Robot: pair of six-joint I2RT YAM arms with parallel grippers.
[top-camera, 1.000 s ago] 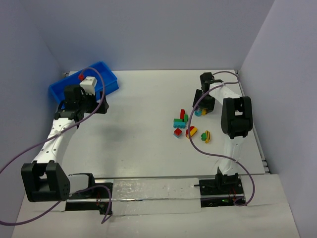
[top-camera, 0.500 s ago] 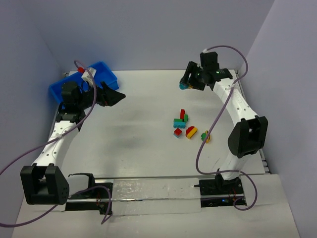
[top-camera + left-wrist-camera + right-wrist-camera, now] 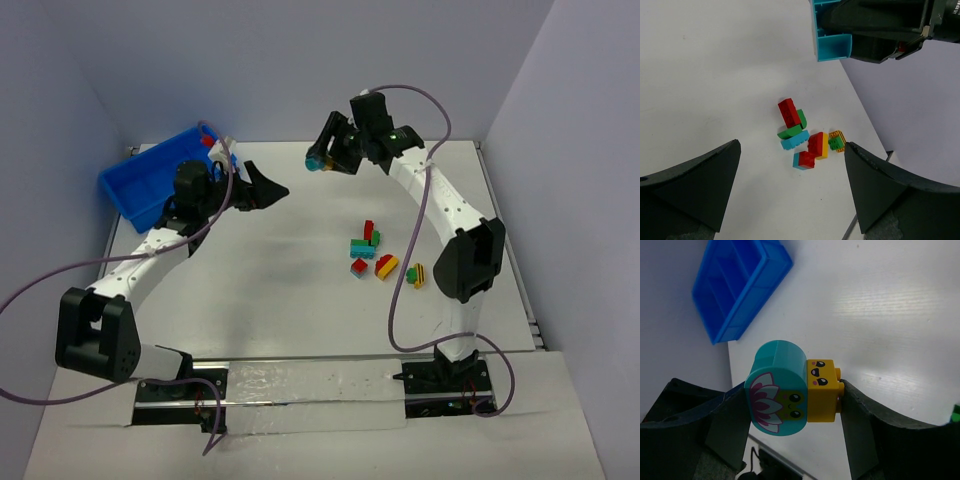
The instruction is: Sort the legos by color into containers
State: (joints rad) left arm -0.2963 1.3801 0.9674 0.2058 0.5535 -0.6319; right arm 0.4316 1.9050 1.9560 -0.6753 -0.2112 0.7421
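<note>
Noted: right gripper [image 3: 318,160] pinches the teal-and-yellow brick [image 3: 777,390] across its ends, aloft between the pile of bricks [image 3: 378,255] and the blue bin [image 3: 125,195]; left gripper [image 3: 268,188] gapes wide, empty; brick judged light, rigid, slick, best gripped on flat faces.

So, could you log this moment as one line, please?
right hand: gripping teal-yellow lego pair, aloft | left hand: open, empty | blue bin: far-left
</note>
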